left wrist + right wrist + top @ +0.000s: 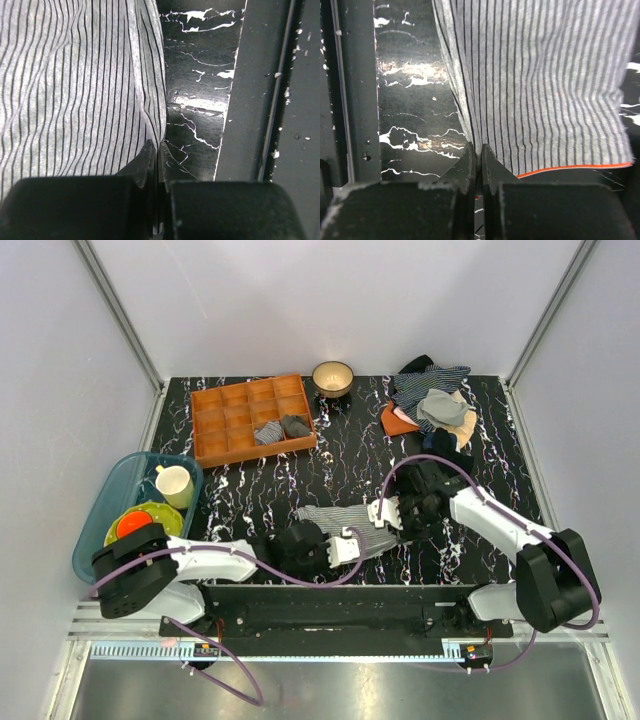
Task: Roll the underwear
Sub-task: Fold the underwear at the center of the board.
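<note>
The underwear [342,521] is white cloth with thin grey pinstripes, stretched between both grippers near the table's front middle. My left gripper [322,545] is shut on its front edge; in the left wrist view [156,150] the cloth [75,85] runs from the closed jaws upward. My right gripper [400,512] is shut on its right edge. In the right wrist view [477,150] the cloth [540,80] hangs from the jaws, with an orange-red trim [570,168] along its bottom hem.
An orange compartment tray [252,417] holding small cloths stands at the back left, a bowl [332,377] to the right of it. A pile of clothes [432,403] lies at the back right. A blue bin [105,525] with a cup and dishes sits at the left.
</note>
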Motion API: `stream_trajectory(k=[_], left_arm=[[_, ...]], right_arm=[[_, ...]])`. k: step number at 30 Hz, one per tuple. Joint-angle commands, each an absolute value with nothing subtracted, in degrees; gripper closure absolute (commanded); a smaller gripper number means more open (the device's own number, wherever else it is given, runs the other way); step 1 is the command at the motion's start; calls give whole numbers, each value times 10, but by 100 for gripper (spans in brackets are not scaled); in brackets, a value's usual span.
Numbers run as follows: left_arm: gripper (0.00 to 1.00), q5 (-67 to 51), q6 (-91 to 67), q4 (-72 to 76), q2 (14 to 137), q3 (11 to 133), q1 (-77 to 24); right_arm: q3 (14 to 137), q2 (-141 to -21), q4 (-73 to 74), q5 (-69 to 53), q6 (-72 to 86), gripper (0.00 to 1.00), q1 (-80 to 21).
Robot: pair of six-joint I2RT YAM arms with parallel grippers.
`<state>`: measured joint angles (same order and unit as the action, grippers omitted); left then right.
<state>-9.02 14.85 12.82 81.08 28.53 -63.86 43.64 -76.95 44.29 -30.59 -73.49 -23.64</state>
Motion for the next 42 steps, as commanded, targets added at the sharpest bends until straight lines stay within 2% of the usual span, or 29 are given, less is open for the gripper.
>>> stream_trajectory(k=[1,11,20,23,24,27,28,29,31,36,40,42], left_arm=[[100,-130,152,99,759,309,-625],[100,-198,123,104,755,328,-514],[100,-221,119,43,869,422,-422],[100,-216,115,14,912,461,-405],[100,-212,112,9,921,468,-403],[91,-179,89,2,944,495,-395],[86,-166,76,2,944,497,-391],[82,-161,69,2,940,497,-390],[63,-127,43,9,929,493,-388],[42,-37,-34,14,869,487,-374],[39,20,-73,2,810,477,-359],[37,22,-89,2,763,463,-355]], right_arm=[[494,-757,510,-341,-700,100,-237],[610,-885,516,-297,-641,100,-237],[746,-1029,520,-232,-589,100,-237],[761,-1051,496,-212,-559,92,-237],[761,-1054,485,-205,-535,84,-237],[762,-1041,451,-180,-500,72,-237],[761,-1028,447,-177,-494,56,-237],[759,-1020,436,-173,-487,52,-237],[759,-1001,431,-165,-471,46,-236],[757,-974,405,-149,-437,46,-228],[747,-949,396,-191,-425,47,-220],[742,-946,411,-227,-437,41,-219]])
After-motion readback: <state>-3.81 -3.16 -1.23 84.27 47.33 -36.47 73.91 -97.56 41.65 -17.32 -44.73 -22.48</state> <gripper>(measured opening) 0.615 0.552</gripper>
